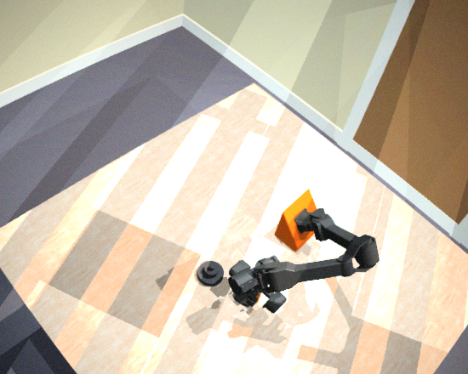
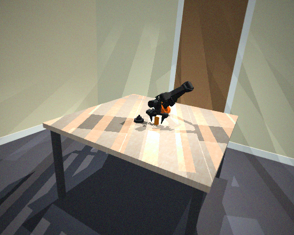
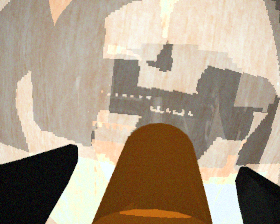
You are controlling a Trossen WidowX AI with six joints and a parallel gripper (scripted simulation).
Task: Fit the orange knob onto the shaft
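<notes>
The orange knob (image 2: 156, 120) (image 3: 158, 175) stands upright on the table. In the wrist view its hole is out of frame; in the top view only a sliver of it shows below the gripper. My gripper (image 2: 156, 122) (image 3: 159, 166) is open. It points down, with one finger on each side of the knob and gaps between them. The fingertips are low, beside the knob's body. The round dark pedestal (image 1: 202, 280) (image 2: 139, 121) stands to the left of the gripper in the top and exterior views, with the dark shaft (image 1: 210, 269) (image 2: 139, 116) upright at its centre. The shaft's flat side cannot be made out.
The orange wedge-shaped block (image 1: 286, 231) (image 2: 165, 109) stands at the arm's base, behind the gripper. The arm (image 1: 321, 270) reaches over the table (image 2: 124, 157). Striped light and shadow patches lie across the table top.
</notes>
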